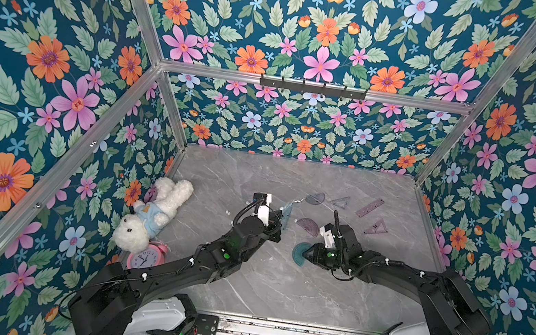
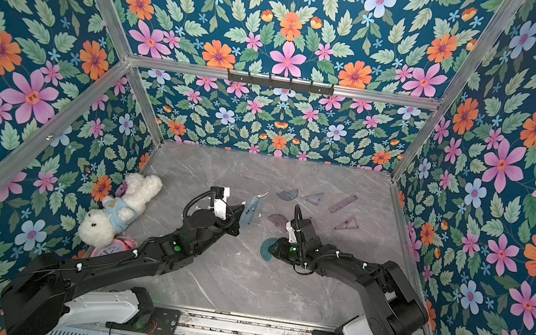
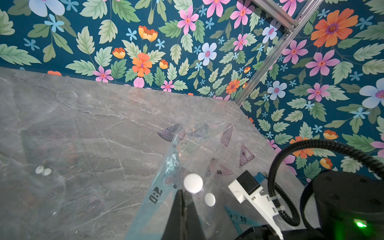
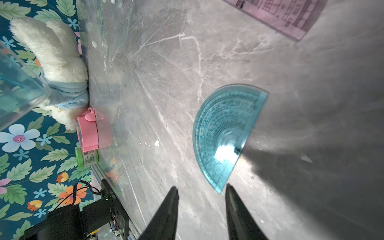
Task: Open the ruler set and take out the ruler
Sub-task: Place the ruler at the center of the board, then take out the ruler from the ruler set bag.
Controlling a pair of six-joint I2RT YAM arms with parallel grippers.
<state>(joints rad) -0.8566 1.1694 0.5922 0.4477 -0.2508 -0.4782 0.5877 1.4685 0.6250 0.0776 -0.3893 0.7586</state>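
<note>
Grey marble counter (image 1: 277, 285), floral-papered walls (image 1: 301, 126). Right jaws hover parted, empty, beside the teal plastic semicircular protractor (image 4: 226, 124); left jaws beyond it clench a clear plastic ruler pouch (image 3: 178, 158).

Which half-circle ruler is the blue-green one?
The teal protractor, lying flat just in front of the right gripper and nearest the robot. The middle protractor and the far protractor behind it are both purple.

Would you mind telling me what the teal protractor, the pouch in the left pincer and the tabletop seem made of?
Teal protractor: translucent rigid plastic, glossy; the veining beneath shows through and light glares off it. Pouch: thin clear soft plastic, judging by creases and reflections. Tabletop: smooth grey veined marble look; stone or laminate, unclear.
</note>
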